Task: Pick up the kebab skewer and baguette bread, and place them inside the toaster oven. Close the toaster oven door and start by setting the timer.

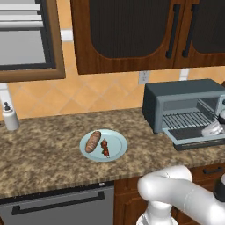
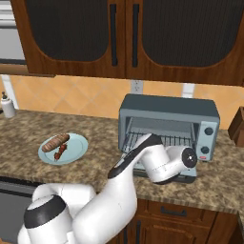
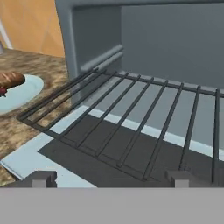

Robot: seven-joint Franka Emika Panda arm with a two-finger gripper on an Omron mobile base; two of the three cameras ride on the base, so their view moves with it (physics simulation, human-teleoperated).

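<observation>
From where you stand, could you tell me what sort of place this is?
A home kitchen, rendered: a speckled stone counter under dark wooden cabinets, with an open toaster oven and a plate of food.

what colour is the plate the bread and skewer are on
Pale blue plate, clearest in the left base view.

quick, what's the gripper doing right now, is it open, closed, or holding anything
Gripper: open and holding nothing, its two dark tips wide apart over the lowered door of the boxy grey-blue toaster oven.
</observation>
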